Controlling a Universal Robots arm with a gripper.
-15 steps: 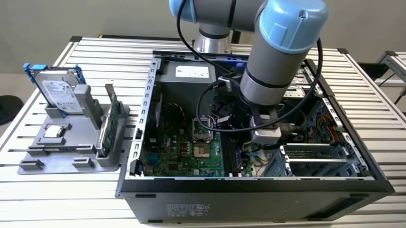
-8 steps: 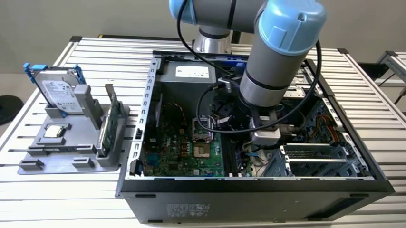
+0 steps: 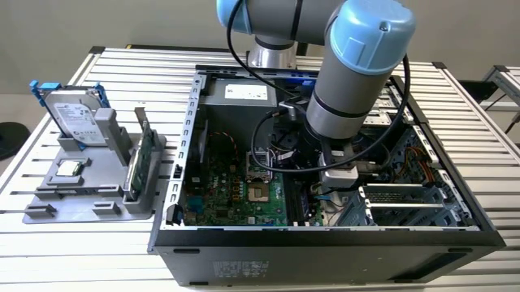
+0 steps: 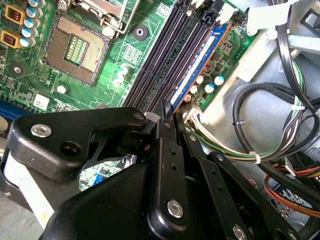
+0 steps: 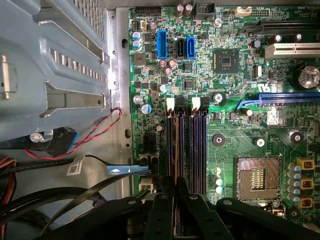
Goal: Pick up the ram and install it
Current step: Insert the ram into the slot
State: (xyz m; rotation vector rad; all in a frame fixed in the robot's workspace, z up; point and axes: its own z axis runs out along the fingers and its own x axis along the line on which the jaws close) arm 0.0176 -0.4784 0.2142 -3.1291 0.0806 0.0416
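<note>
The ram (image 4: 199,67), a thin blue stick seen edge-on, stands in the outermost memory slot of the green motherboard (image 4: 125,55), beside the bundle of cables. In the second wrist view my gripper (image 4: 171,114) has its black fingers close together on the ram's near end. In the first wrist view the gripper (image 5: 175,184) sits over the end of the dark memory slots (image 5: 185,145). The exterior view shows the gripper (image 3: 337,190) lowered inside the open computer case (image 3: 175,182), right of the processor socket (image 3: 258,193).
On the exterior view's left, a grey holder (image 3: 89,201) carries a silver hard drive (image 3: 77,118) and an upright green card (image 3: 142,161). Black, white and orange cables (image 4: 270,130) lie close beside the slots. Metal case walls (image 5: 60,75) surround the board.
</note>
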